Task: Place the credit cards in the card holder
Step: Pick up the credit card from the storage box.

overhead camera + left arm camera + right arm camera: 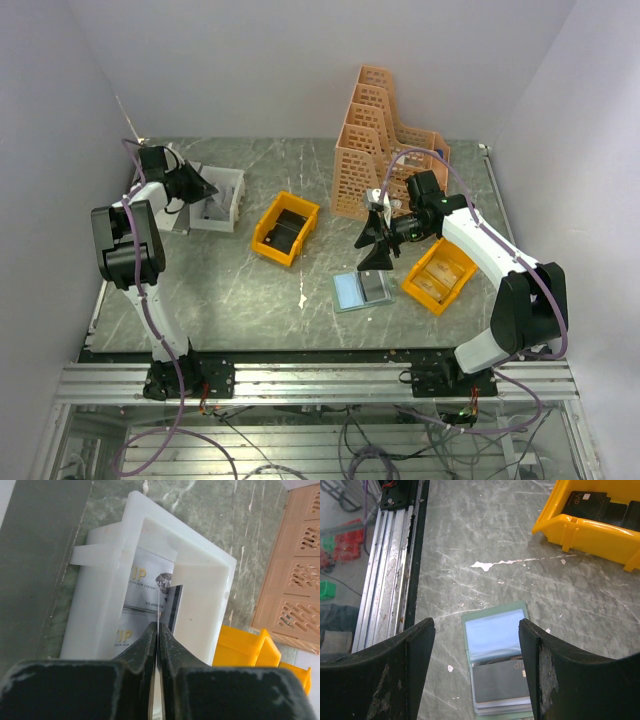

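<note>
The card holder (pixel 362 290) lies open on the table, grey-green with clear bluish sleeves. In the right wrist view it (pixel 495 630) shows a dark card (pixel 502 682) in its lower sleeve. My right gripper (pixel 376 252) hangs open and empty well above it, its jaws wide apart (pixel 476 622). My left gripper (pixel 205 188) is over the white box (pixel 220 200) at the back left. Its jaws (pixel 158 625) are shut on a thin pale card (pixel 159 614) seen edge-on. White VIP cards (pixel 147 582) lie in the white box (pixel 202 587).
A yellow bin (pixel 285 228) with black cards stands mid-table and shows in the right wrist view (pixel 585 525). Another yellow bin (pixel 440 277) with tan cards sits right of the holder. An orange file rack (pixel 385 145) stands at the back. A metal rail (pixel 390 565) runs along the near table edge.
</note>
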You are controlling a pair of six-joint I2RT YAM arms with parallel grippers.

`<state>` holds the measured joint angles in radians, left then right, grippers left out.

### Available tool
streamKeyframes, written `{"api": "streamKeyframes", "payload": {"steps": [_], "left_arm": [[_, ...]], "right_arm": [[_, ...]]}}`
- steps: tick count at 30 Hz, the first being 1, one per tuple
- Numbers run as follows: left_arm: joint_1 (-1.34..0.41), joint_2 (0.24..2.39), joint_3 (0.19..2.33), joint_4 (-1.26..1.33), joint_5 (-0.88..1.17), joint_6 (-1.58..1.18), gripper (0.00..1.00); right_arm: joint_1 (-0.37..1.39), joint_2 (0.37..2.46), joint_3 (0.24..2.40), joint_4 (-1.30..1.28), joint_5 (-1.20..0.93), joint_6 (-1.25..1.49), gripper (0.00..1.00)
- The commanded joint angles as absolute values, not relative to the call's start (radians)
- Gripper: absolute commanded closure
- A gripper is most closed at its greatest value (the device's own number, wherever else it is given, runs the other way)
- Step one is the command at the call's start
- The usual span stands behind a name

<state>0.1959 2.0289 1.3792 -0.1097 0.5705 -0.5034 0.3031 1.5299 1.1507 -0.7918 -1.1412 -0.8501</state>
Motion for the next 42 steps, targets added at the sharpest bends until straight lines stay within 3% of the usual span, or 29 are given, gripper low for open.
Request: {"api": "streamKeyframes", "payload": {"steps": [1, 16, 24, 30, 42], "left_arm": [[0.205, 1.999, 1.416, -0.145, 0.518, -0.476, 0.89], [0.186, 1.68, 1.307, -0.107, 0.232, -0.332, 0.93], [0.14, 1.38, 1.052, 0.126, 0.527, -0.529, 0.93], [-0.091, 1.116, 0.776, 0.433, 0.625, -0.687, 0.93], [-0.606, 0.917, 0.487, 0.79, 0.365, -0.731, 0.93]], "right_arm": [[0.3, 1.528, 1.168, -0.802, -1.156, -0.864, 0.32], [0.302, 1.529, 1.164, -0.801, -1.158, -0.867, 0.32], [0.301, 1.482, 1.143, -0.811, -1.198, -0.926, 0.32], [0.291, 1.398, 1.108, -0.776, -1.24, -0.962, 0.32], [0.288, 1.341, 1.363, -0.978, -1.296, -0.829, 0.32]]}}
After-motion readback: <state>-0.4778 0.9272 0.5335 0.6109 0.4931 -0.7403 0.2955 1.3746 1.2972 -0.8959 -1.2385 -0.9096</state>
